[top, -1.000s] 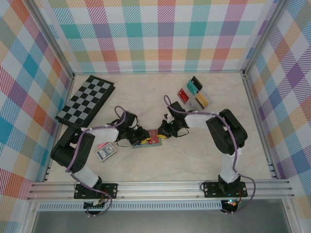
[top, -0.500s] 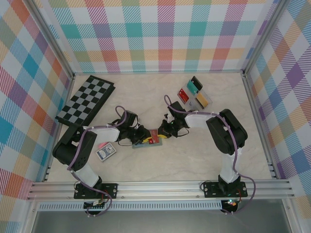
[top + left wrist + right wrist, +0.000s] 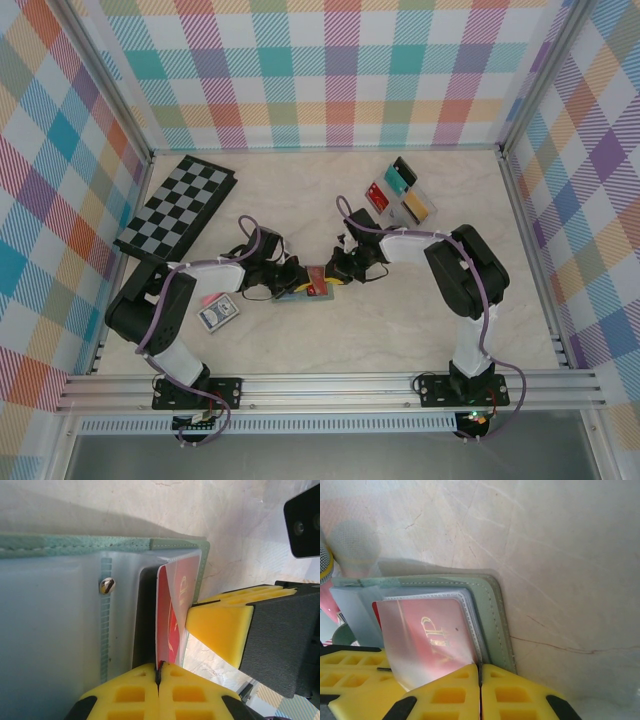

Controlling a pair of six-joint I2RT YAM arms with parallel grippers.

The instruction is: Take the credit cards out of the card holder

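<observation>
The left arm (image 3: 165,312) and right arm (image 3: 462,268) show white shells between black joints, purple-grey cables (image 3: 487,300) looping alongside, black base plates (image 3: 455,388) bolted at the near rail, and yellow fingers (image 3: 445,700) moulded with rectangular pockets.

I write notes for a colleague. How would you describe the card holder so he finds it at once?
On the table, look where the left gripper meets the right gripper. The card holder lies between them. It is the grey-green wallet with a red card showing, unlike the blue card pack left of it.
</observation>
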